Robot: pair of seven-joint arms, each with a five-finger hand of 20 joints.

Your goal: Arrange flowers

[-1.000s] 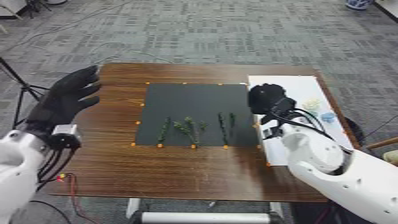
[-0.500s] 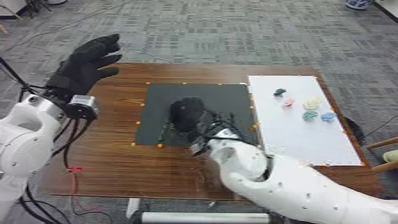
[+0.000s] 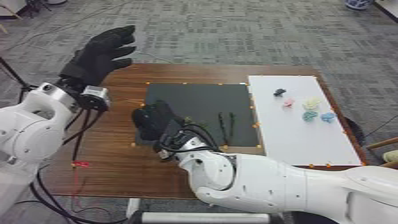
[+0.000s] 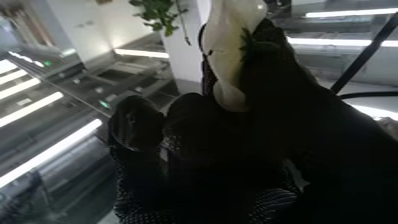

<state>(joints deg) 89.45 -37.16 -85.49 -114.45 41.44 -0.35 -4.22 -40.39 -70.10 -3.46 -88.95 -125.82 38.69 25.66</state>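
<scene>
Six blooms (image 3: pixel 311 104), two slim stems (image 3: pixel 232 125), perhaps one leafy sprig (image 3: pixel 189 121).
</scene>
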